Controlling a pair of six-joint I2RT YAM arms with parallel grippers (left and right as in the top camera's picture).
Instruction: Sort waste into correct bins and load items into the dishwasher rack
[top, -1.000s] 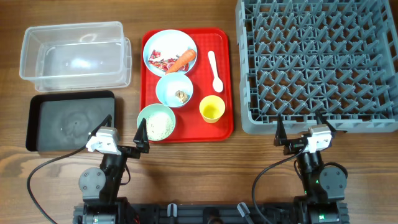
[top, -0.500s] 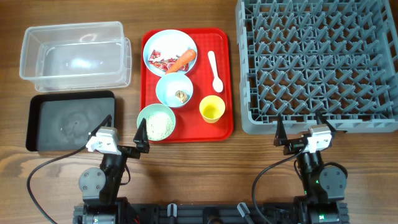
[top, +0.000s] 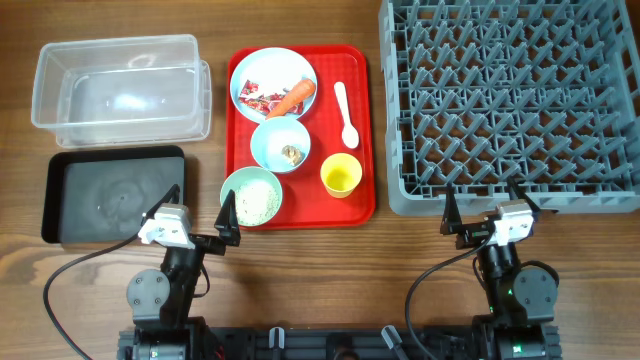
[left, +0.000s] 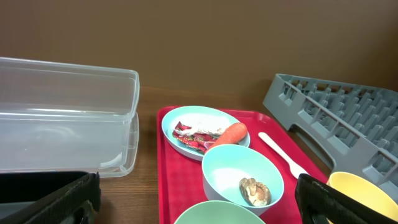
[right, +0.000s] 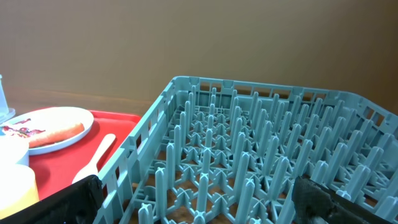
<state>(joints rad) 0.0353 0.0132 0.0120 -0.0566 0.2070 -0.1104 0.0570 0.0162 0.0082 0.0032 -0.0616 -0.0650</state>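
Note:
On the red tray (top: 365, 195) sit a pale blue plate (top: 262, 72) with red-and-white wrapper bits (top: 252, 95) and a carrot piece (top: 294, 97), a bowl (top: 270, 140) with a brown scrap (top: 291, 153), a bowl (top: 236, 185) of rice grains (top: 256, 200), a yellow cup (top: 341, 176) and a white spoon (top: 345, 113). The clear tub (top: 120, 88) and black tray (top: 112, 192) lie at left, the grey rack (top: 510, 100) at right. My left gripper (top: 200, 212) is open and empty before the tray. My right gripper (top: 482, 204) is open and empty before the rack. No tissue wad shows.
The left wrist view shows the tub (left: 68, 118), plate (left: 199, 118), scrap bowl (left: 233, 171), rice bowl rim (left: 217, 213), cup (left: 364, 190) and spoon (left: 283, 155). The right wrist view shows the rack (right: 261, 155) close ahead and the tray (right: 68, 158) to its left.

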